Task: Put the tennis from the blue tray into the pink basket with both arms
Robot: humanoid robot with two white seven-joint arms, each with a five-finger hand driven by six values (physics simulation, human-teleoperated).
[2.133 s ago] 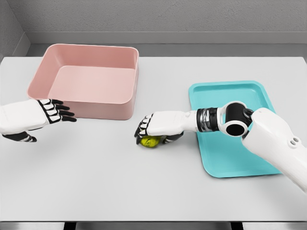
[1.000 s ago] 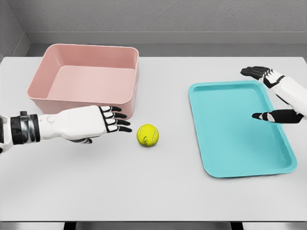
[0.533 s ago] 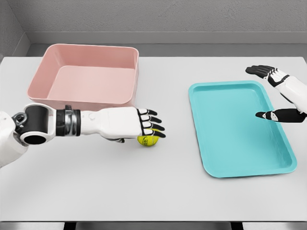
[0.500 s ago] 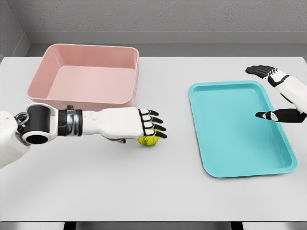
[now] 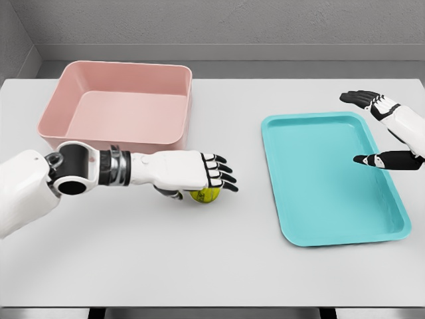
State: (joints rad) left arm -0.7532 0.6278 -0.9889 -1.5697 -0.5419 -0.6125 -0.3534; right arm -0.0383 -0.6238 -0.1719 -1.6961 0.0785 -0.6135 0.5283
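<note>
Left hand (image 5: 199, 171) flat over ball (image 5: 206, 195), fingers extended, no grip yet. Ball on desk centre, between basket (image 5: 119, 109) and tray (image 5: 332, 176). Right hand (image 5: 388, 133) open at desk's right edge. Risk: ball rolls away under closing palm.

Wide open lane down the middle of the table (image 5: 239, 266)

Bare tabletop runs between the basket (image 5: 119, 109) far left and the tray (image 5: 332, 176) on the right. The basket's tall near wall blocks low passes; the tray's rim is shallow.
</note>
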